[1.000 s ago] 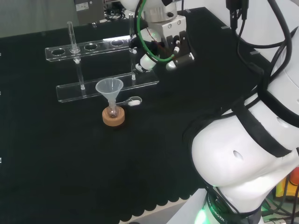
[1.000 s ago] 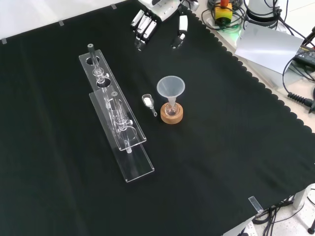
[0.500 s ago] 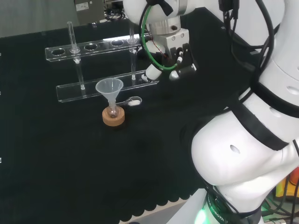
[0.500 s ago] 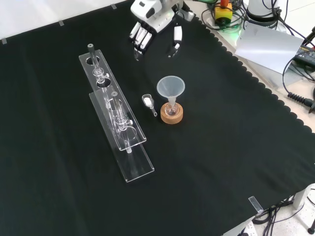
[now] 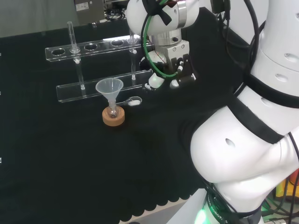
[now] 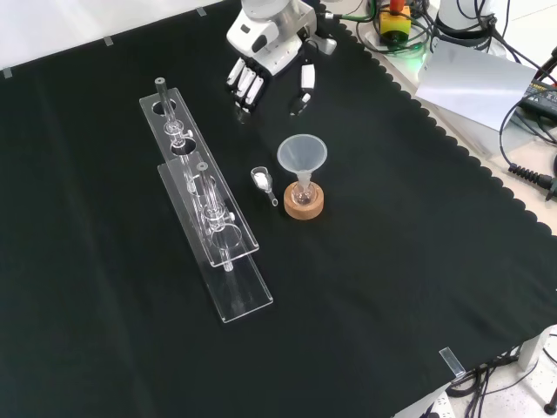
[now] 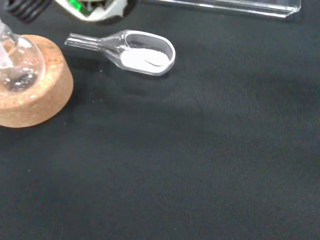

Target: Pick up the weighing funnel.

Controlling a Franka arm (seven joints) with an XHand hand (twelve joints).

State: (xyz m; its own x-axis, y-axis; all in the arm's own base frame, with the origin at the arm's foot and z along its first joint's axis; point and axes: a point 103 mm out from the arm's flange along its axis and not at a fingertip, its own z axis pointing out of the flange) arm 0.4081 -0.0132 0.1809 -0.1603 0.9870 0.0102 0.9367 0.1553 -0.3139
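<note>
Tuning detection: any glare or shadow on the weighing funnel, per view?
Wrist view: weighing funnel stands out on dark cloth, faint rim highlights. Head view: bright glare on the rack top, weighing funnel pale. Front view: rack edges glint.

- The cloth (image 6: 392,287) is seen as plain black, and its edge at the right of the front view is cut in scallops.
- The weighing funnel (image 7: 142,51) is shown clear, with white powder (image 7: 145,59) in its bowl.
- The cork ring (image 6: 304,205) is coloured light brown and finely speckled.
- The funnel (image 6: 302,154) is seen clear and faintly milky; the rack (image 6: 239,292) is clear and colourless.
- The hand (image 6: 265,48) is coloured white and black.
- The arm (image 5: 243,154) is white, crossed by black bands, and a green cable (image 5: 148,51) is looped beside it.
</note>
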